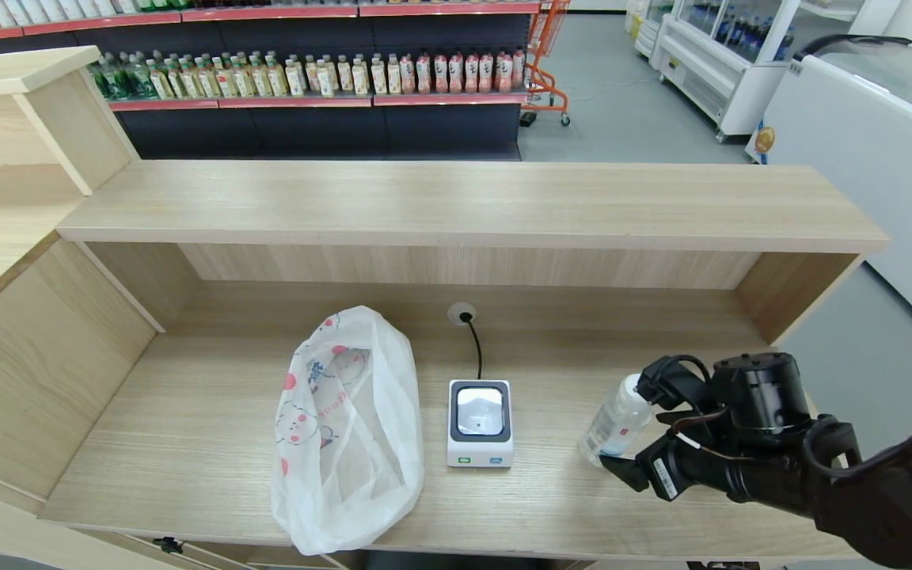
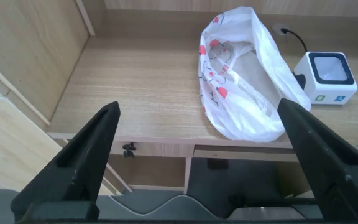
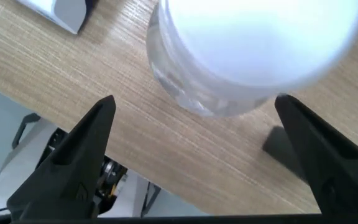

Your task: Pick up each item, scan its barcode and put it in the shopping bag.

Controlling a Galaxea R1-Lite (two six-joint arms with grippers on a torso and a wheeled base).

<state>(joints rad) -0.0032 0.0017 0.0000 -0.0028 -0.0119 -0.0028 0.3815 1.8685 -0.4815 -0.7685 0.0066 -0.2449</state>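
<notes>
A clear plastic bottle (image 1: 617,421) with a white cap and a red-marked label stands on the wooden counter (image 1: 187,443), to the right of the scanner. My right gripper (image 1: 640,427) hovers at it, open, one finger on each side and neither touching. In the right wrist view the bottle's white cap (image 3: 253,37) looms close between the spread fingers of that gripper (image 3: 194,155). The white shopping bag (image 1: 345,427) with red prints lies open left of the white scanner (image 1: 480,421). My left gripper (image 2: 197,162) is open, held off the counter's front edge, short of the bag (image 2: 241,81).
A black cable (image 1: 474,348) runs from the scanner to a hole in the counter's back. A raised shelf (image 1: 464,206) overhangs the rear, and wooden side walls close both ends. The scanner (image 2: 331,76) sits right of the bag; a scanner corner (image 3: 61,9) lies near the bottle.
</notes>
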